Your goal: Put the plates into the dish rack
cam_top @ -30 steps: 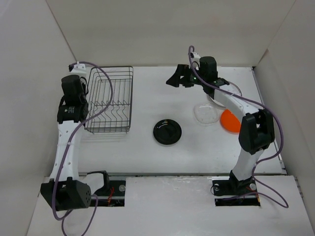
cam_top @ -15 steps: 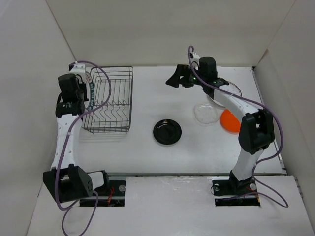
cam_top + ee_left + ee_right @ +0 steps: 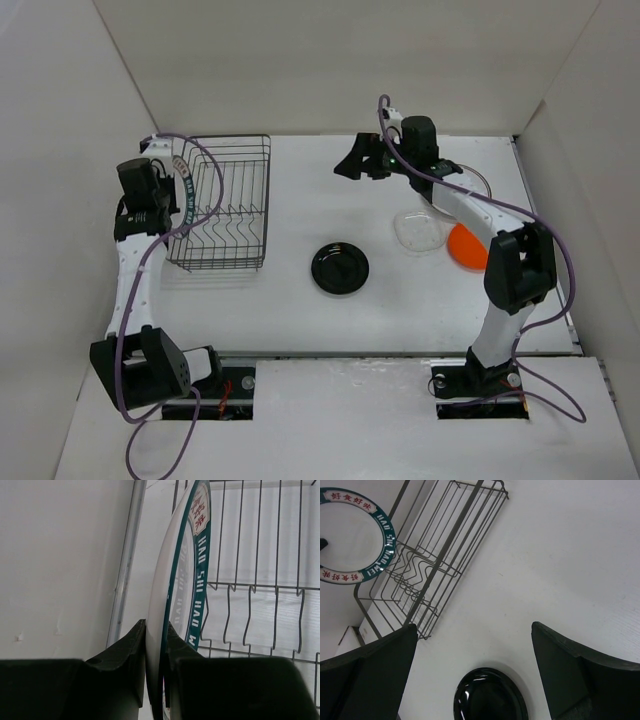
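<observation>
My left gripper [image 3: 156, 630] is shut on the rim of a white plate with a dark green lettered rim [image 3: 180, 580]. It holds the plate on edge at the left side of the dish rack [image 3: 230, 200]; the same plate [image 3: 182, 178] shows edge-on from above. The rack's zigzag dividers [image 3: 260, 610] lie just right of the plate. My right gripper [image 3: 360, 165] hangs open and empty above the table, right of the rack. Below it lies the glossy black plate [image 3: 490, 700] [image 3: 340, 268]. A clear plate [image 3: 418, 231] and an orange plate [image 3: 466, 246] sit by the right arm.
White walls close in the table on the left, back and right; the left wall [image 3: 60, 570] is close beside the held plate. Another plate's rim [image 3: 482, 182] shows behind the right arm, mostly hidden. Purple cables loop off both arms.
My left arm has moved slightly down and turned, bringing the held plate into view on edge at the rack's left side. The right arm has barely moved.
</observation>
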You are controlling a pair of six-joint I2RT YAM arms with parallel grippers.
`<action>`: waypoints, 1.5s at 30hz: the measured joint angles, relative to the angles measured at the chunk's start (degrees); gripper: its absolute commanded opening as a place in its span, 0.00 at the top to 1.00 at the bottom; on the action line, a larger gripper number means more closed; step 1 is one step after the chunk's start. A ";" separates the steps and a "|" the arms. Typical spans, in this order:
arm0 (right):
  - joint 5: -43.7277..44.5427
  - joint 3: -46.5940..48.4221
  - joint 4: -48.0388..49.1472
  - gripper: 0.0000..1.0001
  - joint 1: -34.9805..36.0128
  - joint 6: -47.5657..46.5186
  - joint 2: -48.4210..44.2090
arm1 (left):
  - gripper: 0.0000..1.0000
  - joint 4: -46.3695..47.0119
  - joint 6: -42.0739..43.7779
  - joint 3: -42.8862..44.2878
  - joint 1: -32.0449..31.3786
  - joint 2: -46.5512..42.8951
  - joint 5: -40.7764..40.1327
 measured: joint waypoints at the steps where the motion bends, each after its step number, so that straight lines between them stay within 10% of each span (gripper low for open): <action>1: -0.02 0.00 0.00 0.00 0.09 0.00 0.02 | 1.00 0.79 0.04 -0.63 0.07 0.15 0.11; 14: 0.98 0.00 0.00 0.00 0.42 -0.83 0.02 | 1.00 3.26 0.15 -7.17 1.40 2.71 1.79; 23: 4.17 -2.29 -0.33 0.00 -5.64 -1.03 -0.35 | 0.00 4.76 0.81 -7.19 2.29 2.27 3.63; 33: 16.24 -4.50 -5.09 0.00 -33.14 3.32 -1.03 | 0.00 -6.25 0.50 8.90 2.54 1.86 19.87; 45: 14.64 -5.60 -4.66 0.05 -41.81 3.69 4.83 | 0.00 -13.05 -0.20 24.37 0.90 8.17 35.91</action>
